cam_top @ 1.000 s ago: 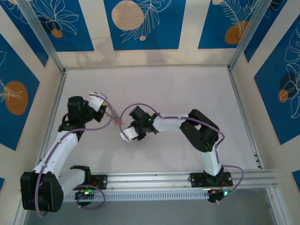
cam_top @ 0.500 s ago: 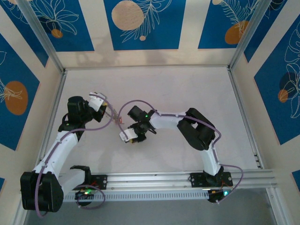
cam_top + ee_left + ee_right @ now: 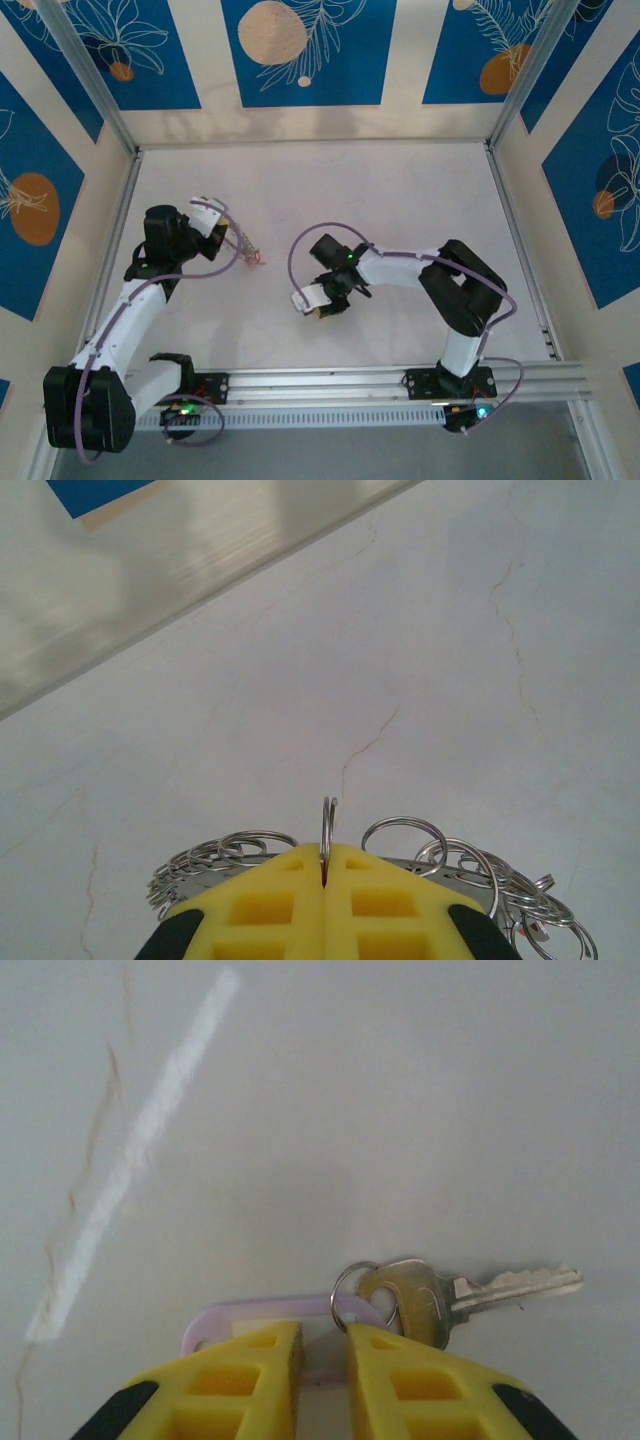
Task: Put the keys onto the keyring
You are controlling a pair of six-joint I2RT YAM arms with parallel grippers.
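The keyring (image 3: 327, 818) is a bunch of silvery wire rings. The left claw (image 3: 327, 852) has its yellow fingers pressed together on one of them. That ring stands on edge in the seam between the fingertips and projects just past them. The rest of the bunch fans out to both sides beneath the fingers, over the tabletop (image 3: 420, 630). The likely purpose of the pinch is to fix one ring upright and steady, so that its free arc faces outward as a target for threading.

The key (image 3: 470, 1288) appears to lie flat just ahead and to the right of the right claw (image 3: 322, 1332), with its blade pointing away to the right. A small split ring (image 3: 334, 1298) passes through the key's head and links it to a lilac plastic tag (image 3: 235, 1315). The tag's loop runs across the fingertips and under them. The right claw's fingers stand a narrow slot apart over the tag. They merely straddle it and do not pinch it. The likely reason for this placement is that the tag is the bulkiest part of the assembly, while the key is too thin to lift easily from a flat surface.

In the top view the two claws are well apart. A small red item (image 3: 257, 260) lies just beyond the left claw's tip and is too small to identify.

No markings are readable. The key's head shows no legible stamp, and the fingers hide the tag's centre. The wall panels (image 3: 300, 50) carry blue fields, orange discs and white leaf outlines, without lettering.
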